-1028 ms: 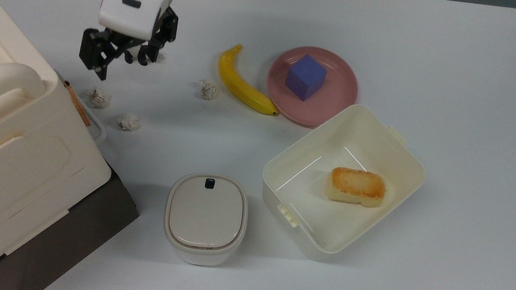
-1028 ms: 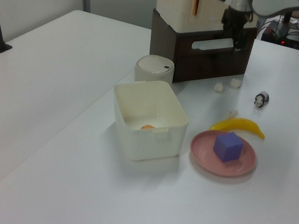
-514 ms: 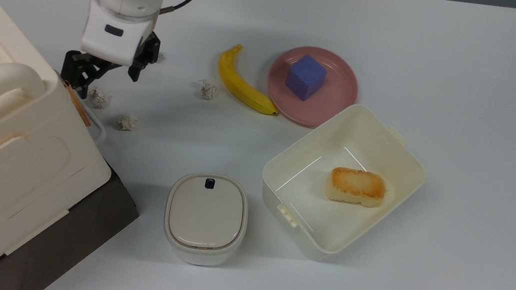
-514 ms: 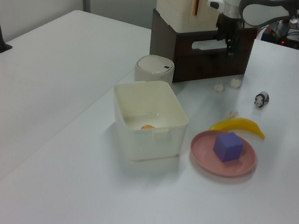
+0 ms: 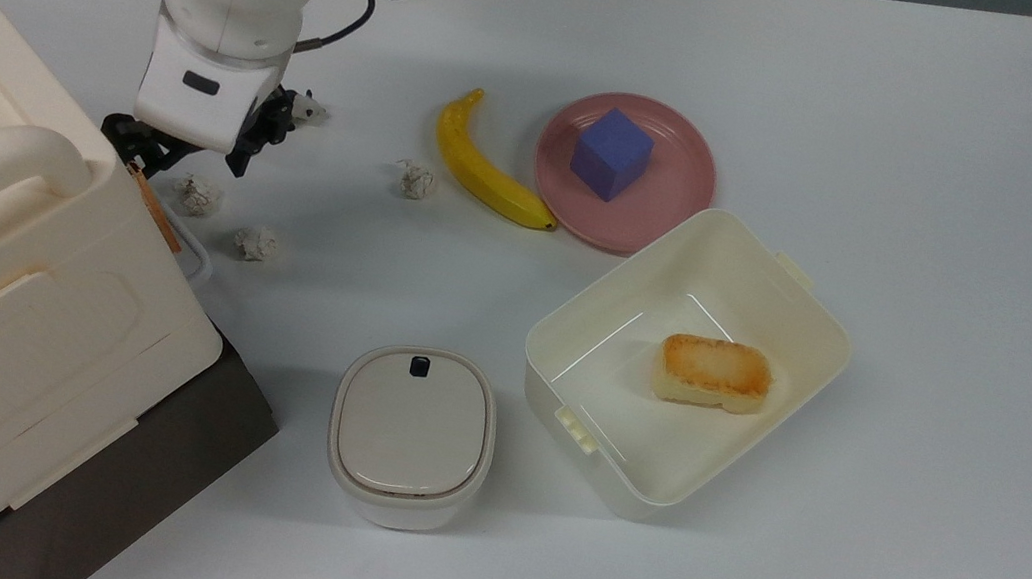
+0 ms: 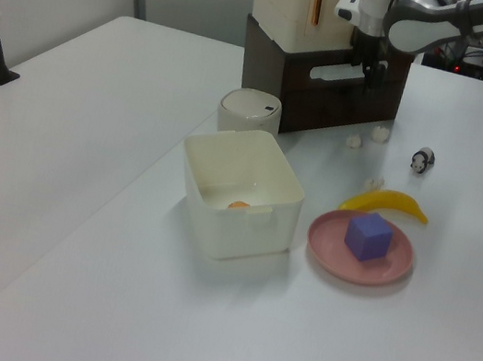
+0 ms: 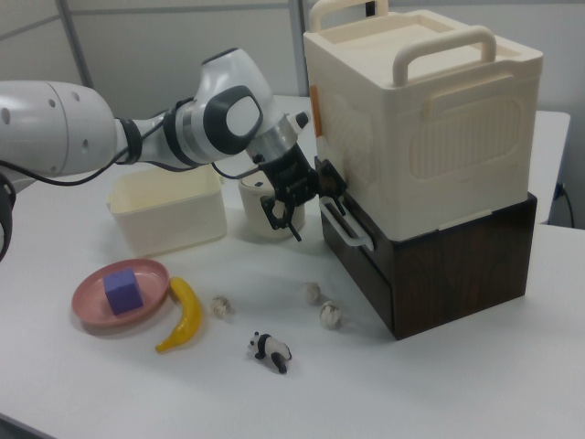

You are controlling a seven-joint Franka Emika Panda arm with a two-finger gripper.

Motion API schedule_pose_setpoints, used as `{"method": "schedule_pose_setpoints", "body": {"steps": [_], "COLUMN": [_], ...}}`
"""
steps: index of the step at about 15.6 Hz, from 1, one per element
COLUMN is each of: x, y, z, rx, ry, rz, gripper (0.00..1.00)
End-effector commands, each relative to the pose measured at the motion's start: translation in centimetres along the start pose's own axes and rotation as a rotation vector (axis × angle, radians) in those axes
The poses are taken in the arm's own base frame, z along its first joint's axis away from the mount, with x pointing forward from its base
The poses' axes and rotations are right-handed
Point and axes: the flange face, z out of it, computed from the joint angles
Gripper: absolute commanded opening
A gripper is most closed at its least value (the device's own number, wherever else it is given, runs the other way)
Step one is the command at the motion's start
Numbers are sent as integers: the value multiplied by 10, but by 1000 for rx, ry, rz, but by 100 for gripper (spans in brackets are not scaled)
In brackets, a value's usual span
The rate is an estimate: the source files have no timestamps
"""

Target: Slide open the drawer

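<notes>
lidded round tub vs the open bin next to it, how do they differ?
Cover: the lidded tub is closed by a lid with a small dark tab; the open bin has no top.
Size and shape: the tub is smaller with rounded corners; the bin is larger and boxier.
Contents: the bin holds a toasted bread piece; the tub's inside is hidden.
Both are cream plastic, standing upright side by side on the white table.

Banana point(image 5: 489, 165) beside pink plate point(image 5: 668, 212); perhaps toast point(image 5: 714, 372) in bin point(image 5: 807, 300).
</notes>
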Motion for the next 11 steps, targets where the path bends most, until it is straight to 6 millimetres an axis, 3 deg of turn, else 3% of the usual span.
{"method": "schedule_pose_setpoints", "body": {"steps": [1,11], "x": [1,28], "y": [3,-23], "z": [8,-2], "rx": [-20,21], "ry": [-12,8], "rz": [9,51], "gripper": [100,100]}}
